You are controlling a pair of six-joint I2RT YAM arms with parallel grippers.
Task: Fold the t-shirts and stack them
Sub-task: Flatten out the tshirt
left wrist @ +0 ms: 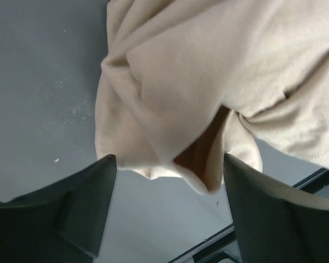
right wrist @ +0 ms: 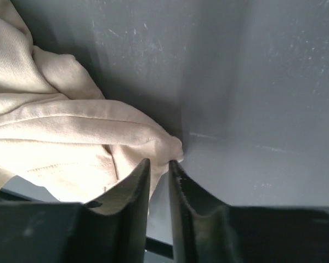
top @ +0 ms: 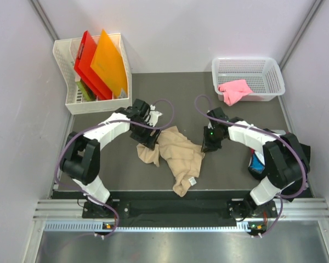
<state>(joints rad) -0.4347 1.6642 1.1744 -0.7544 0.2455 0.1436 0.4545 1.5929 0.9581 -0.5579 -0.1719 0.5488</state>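
A crumpled tan t-shirt (top: 178,156) lies mid-table, its white label (top: 192,180) near the front. My left gripper (top: 148,139) is at the shirt's left edge. In the left wrist view it stands open (left wrist: 170,159), with a hanging fold of the tan cloth (left wrist: 208,71) between its fingertips and untouched by them. My right gripper (top: 208,145) is at the shirt's right edge. Its jaws (right wrist: 160,163) have narrowed onto a corner of the tan cloth (right wrist: 60,137). A pink t-shirt (top: 234,90) lies in the white basket (top: 274,82). A black t-shirt with blue print (top: 256,163) shows partly behind the right arm.
A white rack (top: 63,76) at the back left holds stiff red (top: 85,60) and orange (top: 109,63) sheets. The white basket stands at the back right. A metal rail (top: 170,211) runs along the near table edge by the arm bases.
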